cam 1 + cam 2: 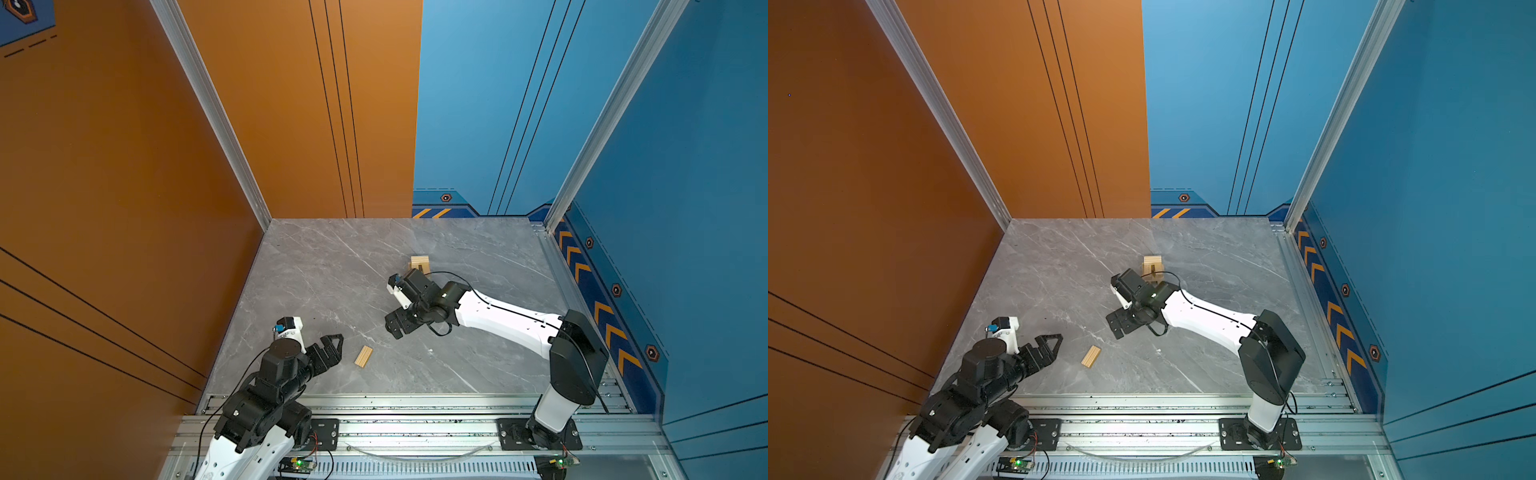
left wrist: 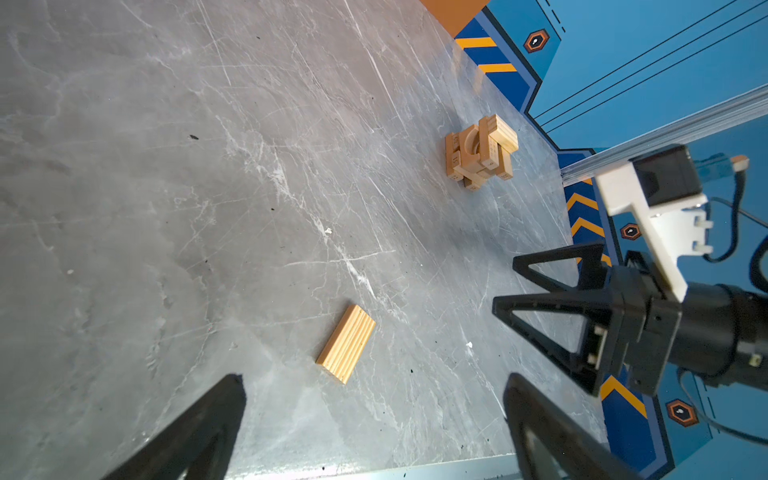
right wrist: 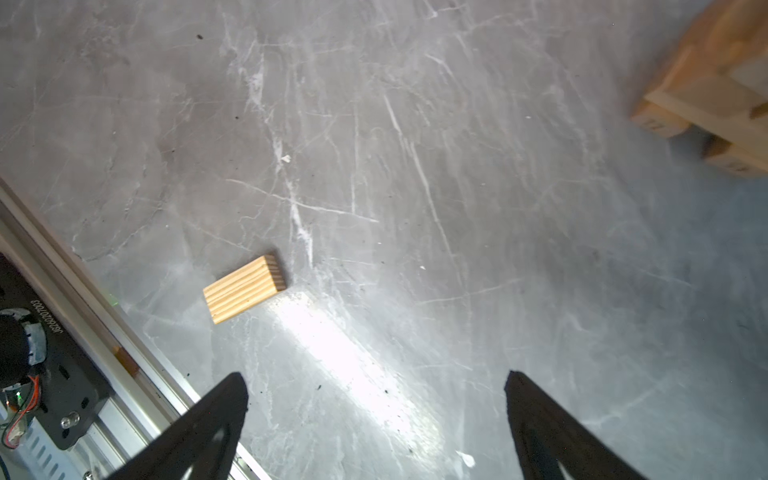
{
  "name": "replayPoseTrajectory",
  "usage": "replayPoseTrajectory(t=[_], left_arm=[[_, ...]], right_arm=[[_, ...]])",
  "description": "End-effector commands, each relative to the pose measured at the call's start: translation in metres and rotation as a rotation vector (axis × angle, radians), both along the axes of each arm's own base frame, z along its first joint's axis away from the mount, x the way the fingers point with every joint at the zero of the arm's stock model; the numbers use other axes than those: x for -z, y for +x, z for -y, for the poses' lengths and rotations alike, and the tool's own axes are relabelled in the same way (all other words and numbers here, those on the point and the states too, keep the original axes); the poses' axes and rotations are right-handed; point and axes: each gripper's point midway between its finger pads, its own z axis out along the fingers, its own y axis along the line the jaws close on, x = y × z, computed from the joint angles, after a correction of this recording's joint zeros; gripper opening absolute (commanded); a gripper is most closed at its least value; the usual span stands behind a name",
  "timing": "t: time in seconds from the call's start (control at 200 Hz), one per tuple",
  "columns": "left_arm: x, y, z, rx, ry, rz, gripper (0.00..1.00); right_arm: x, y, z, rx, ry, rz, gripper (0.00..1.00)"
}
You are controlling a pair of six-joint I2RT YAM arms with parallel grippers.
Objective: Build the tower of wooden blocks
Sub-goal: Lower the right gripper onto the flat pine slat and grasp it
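In both top views the tower [image 1: 419,264] stands right of the middle of the grey marbled table [image 1: 324,266]. It is well apart from every edge, with bare surface behind it up to the far edge. The right gripper [image 1: 393,329] hangs just below the tower in the frame, near it but not touching. Its jaws are spread wide and hold nothing, and the right wrist view shows its fingertips [image 3: 232,390] far apart over bare table.

A single grooved slab [image 1: 363,356] lies flat at lower centre, turned diagonally. It is near the front edge and the aluminium rail [image 1: 415,401] but touches neither. The left gripper [image 1: 339,348] sits just left of the slab and apart from it, jaws likewise spread and empty.

The left-centre of the table is bare. The orange wall [image 1: 124,187] closes the left edge and the blue wall [image 1: 685,208] the right.
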Motion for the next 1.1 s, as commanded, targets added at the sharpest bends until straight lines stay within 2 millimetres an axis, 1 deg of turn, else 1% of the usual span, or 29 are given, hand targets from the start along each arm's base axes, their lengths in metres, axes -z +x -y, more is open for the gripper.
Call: replayPoseTrajectory(t=[0.0,0.165,0.255,0.44,0.601,0.716,0.806,1.091], left_arm=[[0.008,-0.006,-0.007,-0.036,0.005,-0.022,0.98],[0.006,-0.009,-0.012,-0.065,-0.016,0.000,0.98],[0.008,-0.010,-0.015,-0.083,-0.019,-0.002,0.99],[0.013,-0.009,-0.019,-0.105,-0.005,-0.021,0.99],[0.015,-0.007,-0.023,-0.132,0.018,-0.034,1.00],[0.015,-0.005,-0.026,-0.147,0.031,-0.038,1.00],[0.013,-0.004,-0.028,-0.156,0.035,-0.037,1.00],[0.012,-0.002,-0.030,-0.173,0.033,-0.037,0.99]], right_arm=[[0.014,-0.008,-0.012,-0.012,-0.025,0.021,0.98],[0.027,-0.025,-0.026,-0.066,-0.057,0.019,0.98],[0.035,-0.033,-0.034,-0.091,-0.058,0.007,0.98],[0.052,-0.053,-0.060,-0.165,-0.051,0.006,0.97],[0.064,-0.063,-0.077,-0.224,-0.075,0.036,0.97],[0.068,-0.067,-0.088,-0.259,-0.074,0.048,0.96],[0.072,-0.067,-0.092,-0.277,-0.083,0.061,0.96],[0.083,-0.061,-0.096,-0.299,-0.115,0.075,0.97]])
